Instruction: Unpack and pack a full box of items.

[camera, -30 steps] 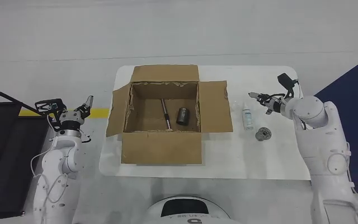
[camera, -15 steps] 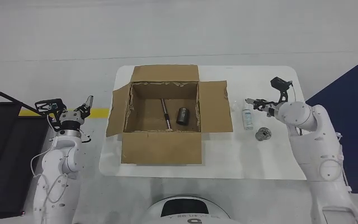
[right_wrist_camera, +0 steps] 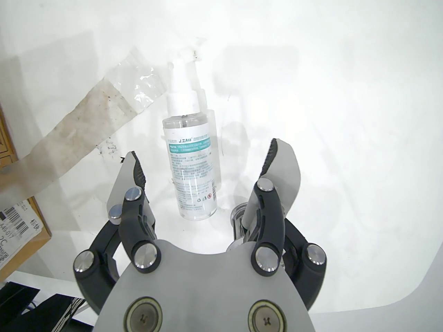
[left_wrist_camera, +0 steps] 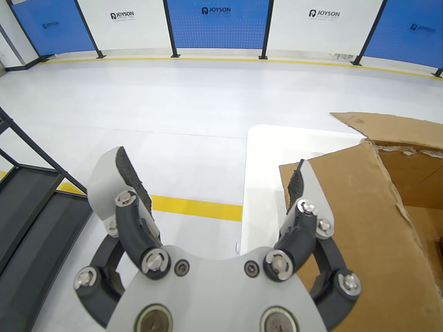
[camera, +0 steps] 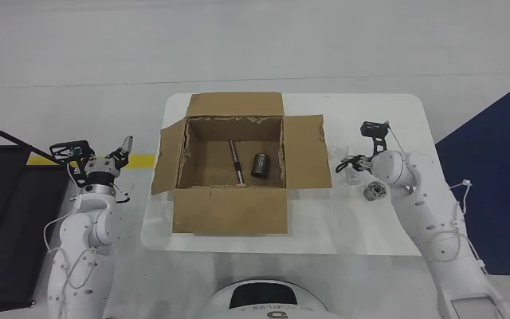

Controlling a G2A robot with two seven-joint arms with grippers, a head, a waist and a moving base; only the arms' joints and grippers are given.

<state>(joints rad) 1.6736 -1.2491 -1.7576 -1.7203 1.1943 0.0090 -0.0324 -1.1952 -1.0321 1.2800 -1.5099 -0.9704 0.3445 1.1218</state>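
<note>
Over the bottle (right_wrist_camera: 191,174), right end effector (right_wrist_camera: 205,155)

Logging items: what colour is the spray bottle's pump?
White; the pump is clearest in the right wrist view.

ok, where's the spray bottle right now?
Top view: the spray bottle lies on the table right of the cardboard box's right flap, beside a small metal part, under the open right gripper.

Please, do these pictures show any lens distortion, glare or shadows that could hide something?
Left wrist view: the fence panels bow in a curve, so the lens bends straight lines. Right wrist view: the white table is very bright, the clear tape glints, the bottle throws a faint shadow. Top view: the box is darker inside than on its flaps.
</note>
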